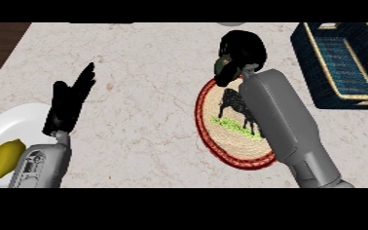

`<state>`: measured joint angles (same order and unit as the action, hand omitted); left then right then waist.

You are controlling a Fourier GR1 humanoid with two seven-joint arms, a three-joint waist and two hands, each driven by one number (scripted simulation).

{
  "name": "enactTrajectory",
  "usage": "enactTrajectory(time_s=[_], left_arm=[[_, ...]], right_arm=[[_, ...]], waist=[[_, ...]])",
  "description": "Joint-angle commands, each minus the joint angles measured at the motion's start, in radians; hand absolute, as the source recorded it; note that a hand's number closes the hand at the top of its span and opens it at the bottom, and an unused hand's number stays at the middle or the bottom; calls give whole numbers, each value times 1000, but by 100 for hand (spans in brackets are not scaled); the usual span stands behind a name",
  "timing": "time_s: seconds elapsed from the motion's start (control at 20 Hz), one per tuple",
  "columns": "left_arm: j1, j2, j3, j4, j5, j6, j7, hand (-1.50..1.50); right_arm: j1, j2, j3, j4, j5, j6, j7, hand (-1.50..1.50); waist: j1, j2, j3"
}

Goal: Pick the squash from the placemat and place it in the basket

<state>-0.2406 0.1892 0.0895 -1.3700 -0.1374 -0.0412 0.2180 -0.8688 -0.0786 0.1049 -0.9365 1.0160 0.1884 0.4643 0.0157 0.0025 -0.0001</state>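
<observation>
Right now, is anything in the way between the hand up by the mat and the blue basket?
Nothing visible is. The right hand is curled at the placemat's far edge; it holds the squash. Between it and the basket, at the right, lies only bare counter.

Round woven red-rimmed placemat (233,143) lying mid-counter, dark blue rectangular wicker basket (321,66) sitting far right behind it, white round plate (18,122) resting at left edge, yellow fruit (9,157) lying on it.
</observation>
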Motion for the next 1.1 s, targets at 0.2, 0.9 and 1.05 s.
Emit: enactTrajectory(time_s=[0.2, 0.9, 1.05], left_arm=[[23, 9, 17, 6, 12, -7, 1, 0], [23, -16, -16, -62, -10, 5, 42, 0], [15, -12, 6, 5, -12, 14, -6, 0]], right_arm=[[-134, 58, -201, -202, -177, -80, 63, 150], [-535, -125, -344, -264, -233, 32, 376, 150], [-562, -188, -361, -237, -249, 63, 372, 150]], waist=[[-21, -10, 1], [-2, -4, 0], [-9, -3, -1]])
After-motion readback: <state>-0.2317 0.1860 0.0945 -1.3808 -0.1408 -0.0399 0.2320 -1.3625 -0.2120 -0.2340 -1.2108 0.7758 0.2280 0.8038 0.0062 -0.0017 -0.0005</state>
